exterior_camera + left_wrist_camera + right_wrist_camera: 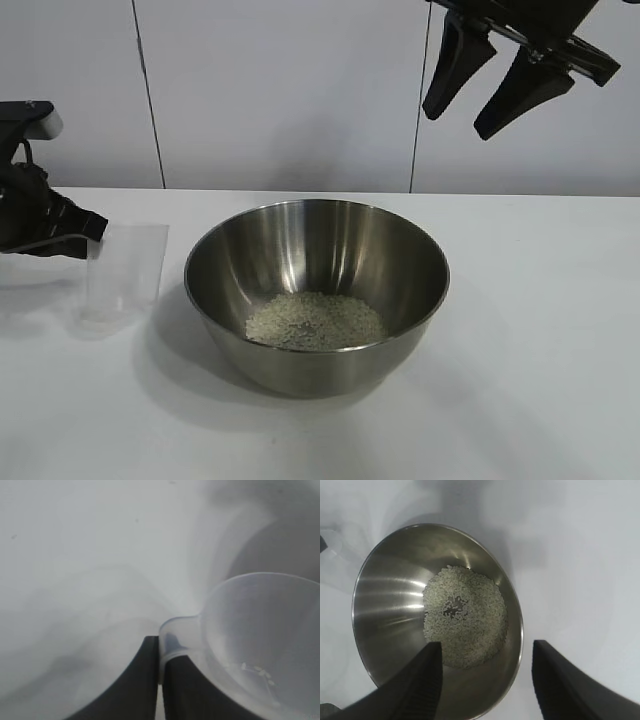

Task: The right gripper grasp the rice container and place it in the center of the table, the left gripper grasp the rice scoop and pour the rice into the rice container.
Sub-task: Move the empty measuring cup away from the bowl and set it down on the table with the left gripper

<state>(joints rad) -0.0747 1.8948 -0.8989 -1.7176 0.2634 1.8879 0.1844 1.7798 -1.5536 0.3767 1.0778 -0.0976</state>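
Note:
The steel rice container (316,292) stands at the middle of the white table (540,350) with a heap of rice (315,320) in its bottom; it also shows in the right wrist view (395,605), rice (465,617) inside. The translucent rice scoop (122,277) is held over the table left of the bowl. My left gripper (85,235) is shut on the scoop's tab handle (175,637); a few grains lie in the scoop (260,625). My right gripper (458,125) is open and empty, high above the bowl's right side.
A white panelled wall (290,90) stands behind the table. The table's right half and front edge hold nothing else.

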